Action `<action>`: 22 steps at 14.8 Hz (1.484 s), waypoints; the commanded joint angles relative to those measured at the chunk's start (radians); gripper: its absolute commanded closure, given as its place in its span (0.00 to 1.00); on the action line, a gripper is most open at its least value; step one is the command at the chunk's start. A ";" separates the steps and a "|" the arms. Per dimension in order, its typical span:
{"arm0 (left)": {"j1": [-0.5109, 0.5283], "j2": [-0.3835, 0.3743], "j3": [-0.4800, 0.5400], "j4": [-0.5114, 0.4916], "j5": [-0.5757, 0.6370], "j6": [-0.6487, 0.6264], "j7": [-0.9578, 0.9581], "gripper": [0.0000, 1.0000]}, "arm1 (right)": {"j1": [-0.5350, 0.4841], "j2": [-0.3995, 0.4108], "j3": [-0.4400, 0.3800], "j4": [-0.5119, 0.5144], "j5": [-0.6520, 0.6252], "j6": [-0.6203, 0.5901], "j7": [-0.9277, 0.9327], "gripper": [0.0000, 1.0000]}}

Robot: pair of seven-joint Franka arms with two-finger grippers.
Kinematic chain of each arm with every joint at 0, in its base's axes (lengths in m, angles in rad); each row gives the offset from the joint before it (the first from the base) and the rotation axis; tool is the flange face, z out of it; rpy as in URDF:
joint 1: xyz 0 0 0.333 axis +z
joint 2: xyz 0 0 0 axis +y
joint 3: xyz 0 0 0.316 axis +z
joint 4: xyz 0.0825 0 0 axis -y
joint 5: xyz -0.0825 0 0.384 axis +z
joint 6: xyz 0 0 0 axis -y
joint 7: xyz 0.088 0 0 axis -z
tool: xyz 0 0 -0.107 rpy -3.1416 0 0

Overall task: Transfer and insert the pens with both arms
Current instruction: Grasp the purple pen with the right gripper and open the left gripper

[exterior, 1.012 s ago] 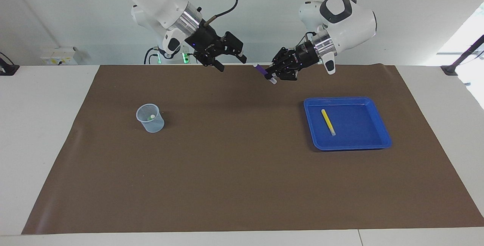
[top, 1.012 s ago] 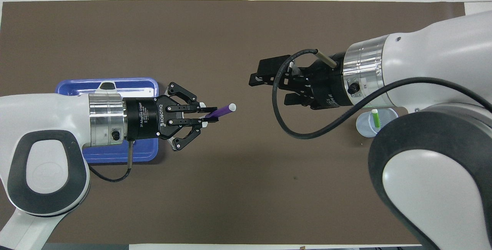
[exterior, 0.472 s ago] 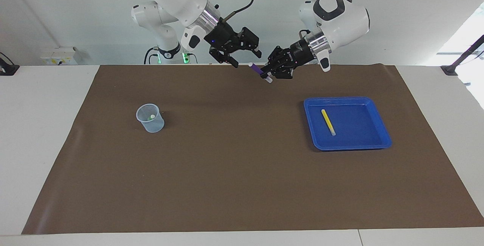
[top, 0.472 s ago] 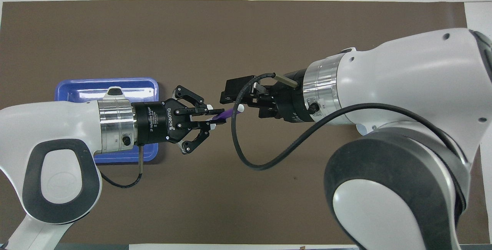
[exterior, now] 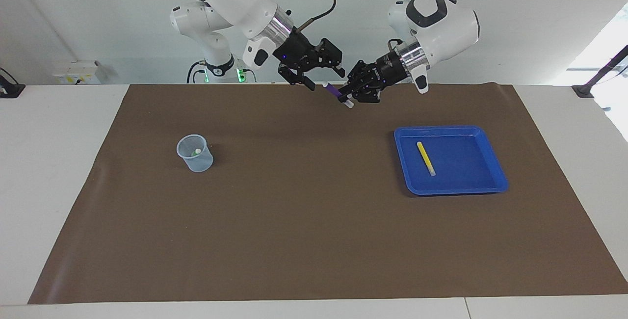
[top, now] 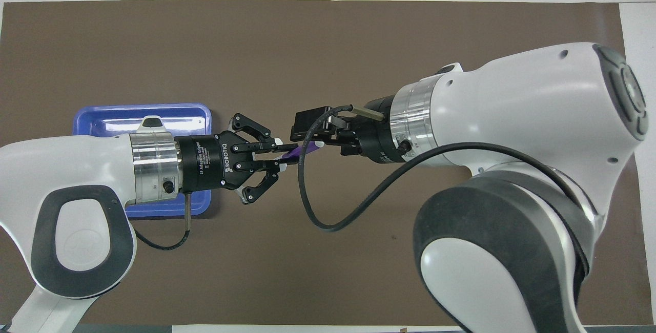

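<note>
Since a second ago my right arm has swung in from its own end of the worktop, and its right gripper (exterior: 321, 71) now sits up against the free tip of the purple pen (exterior: 334, 91); the left arm has barely shifted, only drawing a little toward the middle. Both arms reach in slanting downward and nose to nose, wrists pointing at each other above the middle of the brown mat (exterior: 314, 240). The left gripper (top: 282, 153) has its fingers clenched on the purple pen, which sticks out slantwise from them toward the right arm, its pale tip just showing in the overhead view. The right gripper's fingers stand apart on either side of that tip, not closed on it as far as I can see, and I cannot tell whether they touch it. The yellow pen (exterior: 426, 158) lies flat in the blue tray (exterior: 495, 181), toward the left arm's end of the worktop and about as far from the robots as the two grippers. The clear cup (exterior: 195, 153) stands upright toward the right arm's end, well apart from the tray, with the green pen (exterior: 195, 151) in it. In the overhead view the right arm's bulk covers the cup, and the left arm covers part of the tray.
</note>
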 commanded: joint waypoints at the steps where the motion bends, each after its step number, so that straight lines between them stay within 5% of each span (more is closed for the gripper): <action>1: -0.019 -0.031 0.008 -0.033 -0.021 0.029 -0.014 1.00 | 0.007 -0.006 -0.001 -0.011 -0.036 0.017 -0.018 0.12; 9: -0.021 -0.030 0.008 -0.033 -0.021 0.039 -0.026 1.00 | 0.022 -0.006 0.000 -0.010 -0.036 0.034 -0.015 0.23; 16: -0.021 -0.030 0.008 -0.033 -0.021 0.039 -0.034 1.00 | 0.034 -0.002 0.000 -0.011 -0.036 0.080 -0.014 0.45; 22: -0.021 -0.030 0.008 -0.033 -0.021 0.039 -0.035 1.00 | 0.037 -0.009 0.000 -0.036 -0.037 0.103 -0.017 0.46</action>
